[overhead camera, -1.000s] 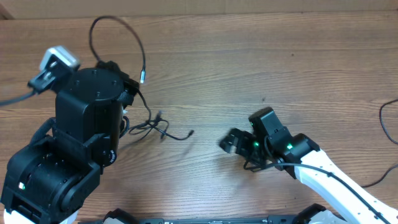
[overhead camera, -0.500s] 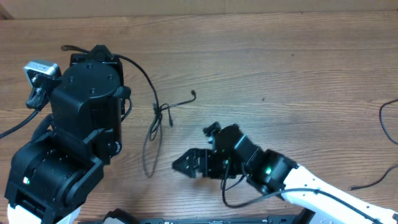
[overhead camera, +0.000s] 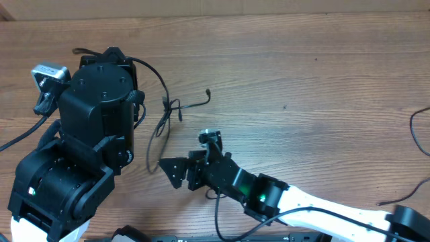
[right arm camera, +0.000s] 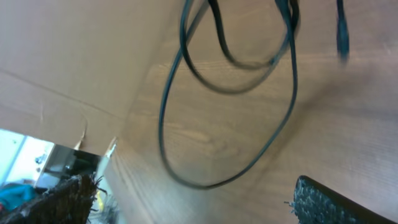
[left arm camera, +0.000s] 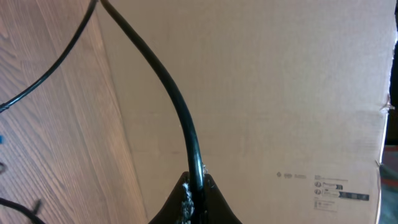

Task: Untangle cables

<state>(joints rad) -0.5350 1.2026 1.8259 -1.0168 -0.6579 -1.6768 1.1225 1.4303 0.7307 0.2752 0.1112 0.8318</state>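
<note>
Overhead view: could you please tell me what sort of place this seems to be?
Probably a robotics lab bench: a left arm and right arm at a wood-grain table, thin black cables on it, and a cardboard panel behind.

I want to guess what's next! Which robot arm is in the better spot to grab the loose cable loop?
Probably the right. The right gripper is open, just beside the loose loop of the cables. The left gripper is shut on a cable, so it is busy holding.
</note>
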